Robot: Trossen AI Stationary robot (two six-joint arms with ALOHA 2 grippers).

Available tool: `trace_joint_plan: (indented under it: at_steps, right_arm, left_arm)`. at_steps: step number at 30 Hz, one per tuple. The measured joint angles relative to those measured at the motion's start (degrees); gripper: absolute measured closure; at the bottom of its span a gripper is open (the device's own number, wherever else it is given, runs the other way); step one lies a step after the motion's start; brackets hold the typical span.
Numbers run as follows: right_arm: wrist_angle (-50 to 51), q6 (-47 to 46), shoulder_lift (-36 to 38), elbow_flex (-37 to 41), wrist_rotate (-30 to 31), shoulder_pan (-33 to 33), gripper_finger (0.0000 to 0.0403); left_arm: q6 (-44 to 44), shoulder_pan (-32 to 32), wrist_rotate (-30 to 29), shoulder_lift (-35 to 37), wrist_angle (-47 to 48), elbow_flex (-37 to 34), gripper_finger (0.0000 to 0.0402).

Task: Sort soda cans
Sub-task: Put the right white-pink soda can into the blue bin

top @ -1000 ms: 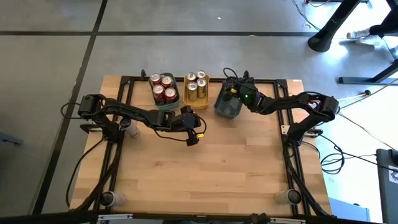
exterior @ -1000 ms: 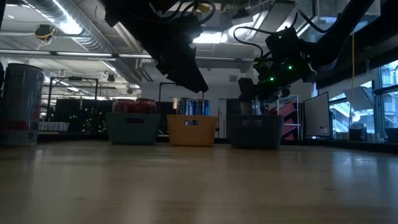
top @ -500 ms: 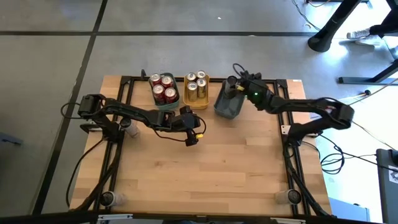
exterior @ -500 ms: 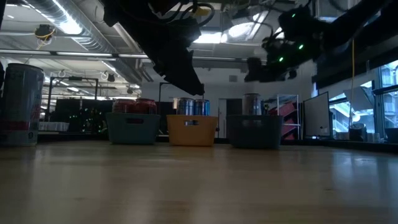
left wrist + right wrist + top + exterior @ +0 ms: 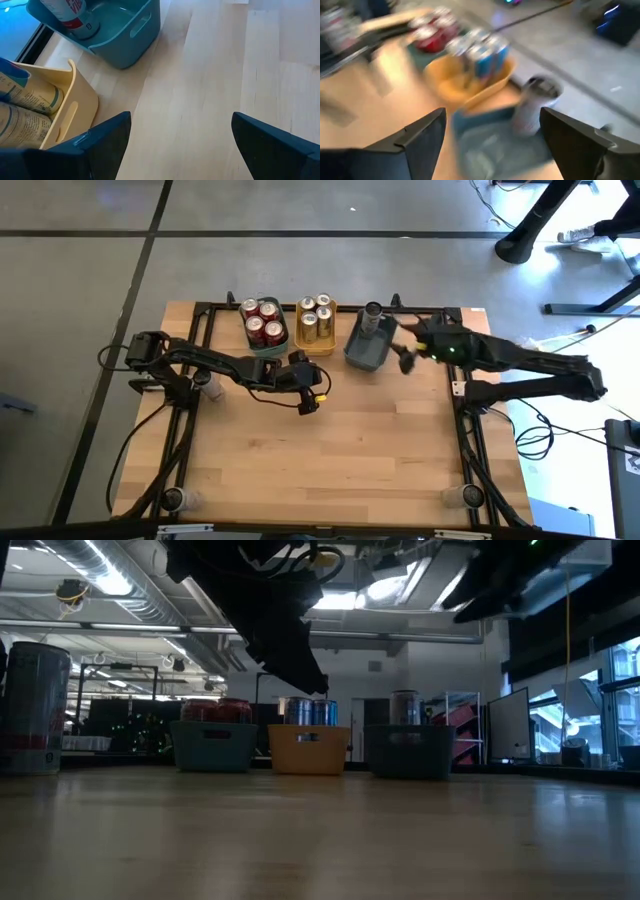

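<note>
My right fingers, apart and empty, hang right of centre, beside the grey tray, where one silver-grey can stands sorted; left fingers wait apart.

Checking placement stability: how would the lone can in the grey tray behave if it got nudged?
The can stands upright and rises well above the grey tray wall, so a high nudge could probably tip it. It has no neighbours to brace it. On its side it would likely roll, being round.

Red metal soda cans in teal plastic tray; gold cans in yellow tray; silver-grey can in grey-blue tray.
</note>
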State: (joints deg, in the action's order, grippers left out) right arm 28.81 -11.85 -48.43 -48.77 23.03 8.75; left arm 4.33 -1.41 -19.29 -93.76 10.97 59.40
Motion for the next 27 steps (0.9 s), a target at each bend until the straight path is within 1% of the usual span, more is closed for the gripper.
trace_joint_plan:
  at_steps: [2,4,6,9,13,14,16,18,19,21,24,25,27]
  right_arm:
    - [8.6,-5.6,0.1,-3.8,-2.8,-2.9,0.0082]
    - [15.9,-11.9,0.1,-7.2,-7.6,-5.1,0.0082]
    - [18.8,-13.8,0.1,-9.4,-12.7,-6.9,0.0082]
    - [18.8,-13.7,0.1,-10.3,-17.6,-9.0,0.0082]
    - [17.5,-14.9,0.0,-10.4,-19.0,-9.5,0.0079]
    - [17.9,-14.9,-0.3,-10.4,-20.2,-9.5,0.0076]
    - [18.9,-15.0,-0.6,-10.4,-22.8,-9.5,0.0061]
    - [19.8,-15.6,-0.5,-10.4,-26.3,-9.5,0.0037]
    - [20.2,-16.6,-0.4,-10.4,-28.7,-9.5,0.0022]
    - [21.7,-17.9,-0.4,-10.4,-34.6,-9.5,0.0008]
    - [22.8,-18.2,-0.4,-10.4,-42.4,-9.5,0.0024]
    - [22.8,-18.2,-0.4,-10.4,-43.7,-9.5,0.0031]
    - [22.4,-18.1,-0.4,-10.4,-44.1,-9.5,0.0044]
  left_arm:
    - [0.4,-0.1,0.0,0.0,0.1,0.0,0.0068]
    - [1.2,-0.1,0.0,0.0,0.4,0.0,0.0068]
    - [1.6,-0.1,0.0,0.0,0.5,0.0,0.0068]
    - [1.5,-0.1,0.0,0.0,0.5,0.0,0.0068]
    - [1.5,-0.1,0.0,0.0,0.5,0.0,0.0068]
    - [1.5,-0.1,0.0,0.0,0.5,0.0,0.0068]
    - [1.5,-0.1,0.0,0.0,0.5,0.0,0.0068]
    - [1.3,-0.1,0.0,0.0,0.5,0.0,0.0068]
    - [1.3,-0.1,0.0,0.0,0.5,0.0,0.0068]
    - [1.3,-0.1,0.0,0.0,0.5,0.0,0.0068]
    - [1.3,-0.1,0.0,0.0,0.5,0.0,0.0068]
    - [1.2,-0.1,0.0,0.0,0.5,0.0,0.0068]
    - [1.0,-0.1,0.0,0.0,0.5,0.0,0.0068]
